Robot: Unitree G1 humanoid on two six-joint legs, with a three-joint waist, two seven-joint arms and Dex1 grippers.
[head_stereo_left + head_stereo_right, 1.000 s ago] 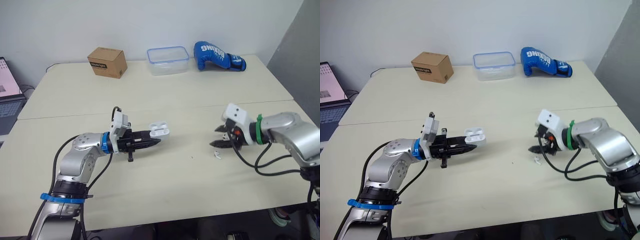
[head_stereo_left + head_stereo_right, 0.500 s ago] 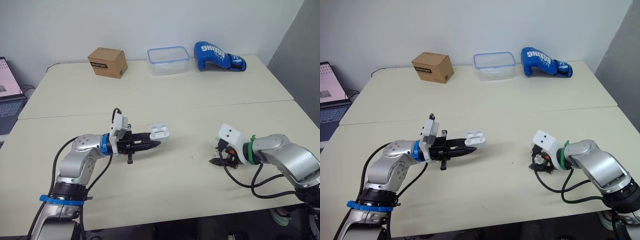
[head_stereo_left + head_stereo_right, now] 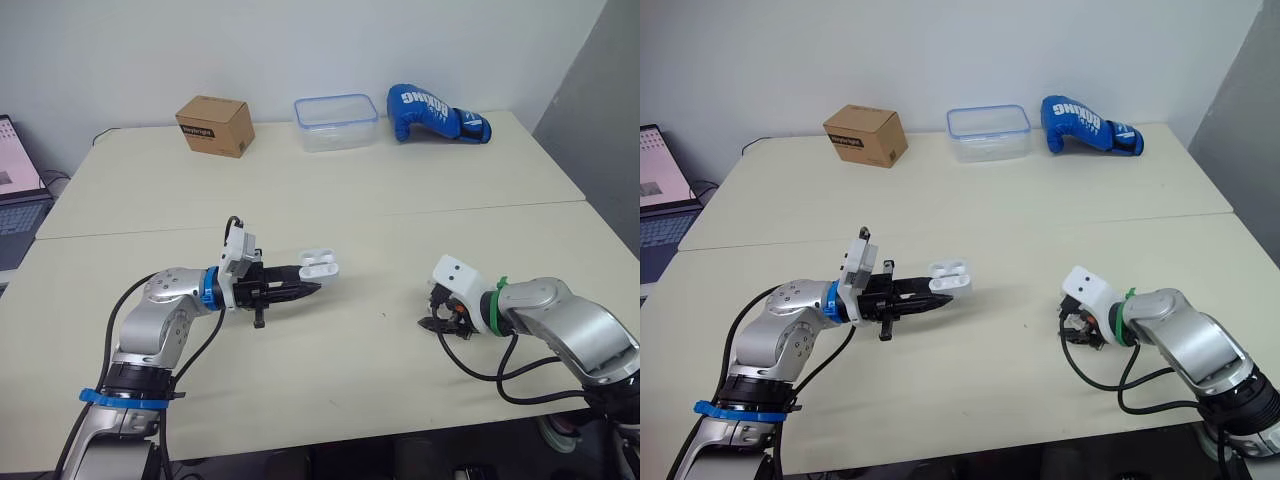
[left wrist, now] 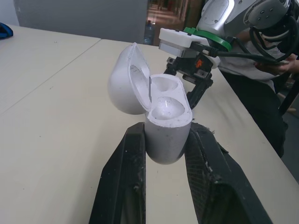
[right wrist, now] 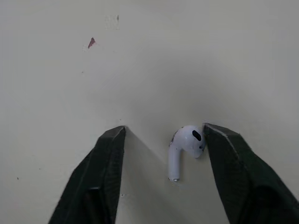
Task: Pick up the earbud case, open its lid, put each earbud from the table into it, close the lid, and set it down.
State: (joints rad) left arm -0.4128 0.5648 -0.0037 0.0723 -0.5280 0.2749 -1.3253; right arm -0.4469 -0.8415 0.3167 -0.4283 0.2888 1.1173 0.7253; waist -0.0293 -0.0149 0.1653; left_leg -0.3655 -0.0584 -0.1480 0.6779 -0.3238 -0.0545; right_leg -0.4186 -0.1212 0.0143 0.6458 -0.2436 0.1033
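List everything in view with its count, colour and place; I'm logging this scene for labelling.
earbud case: one, white, lid open, held above the table's near left part
earbud: one, white, lying on the table's near right part
cardboard box: one, brown, far left of the table
plastic container: one, clear with a blue rim, far middle
boxing glove: one, blue, far right
laptop: one, dark, beyond the table's left edge
table: beige, under everything
left gripper: black fingers, shut on the earbud case
right gripper: black fingers, open, one on each side of the earbud
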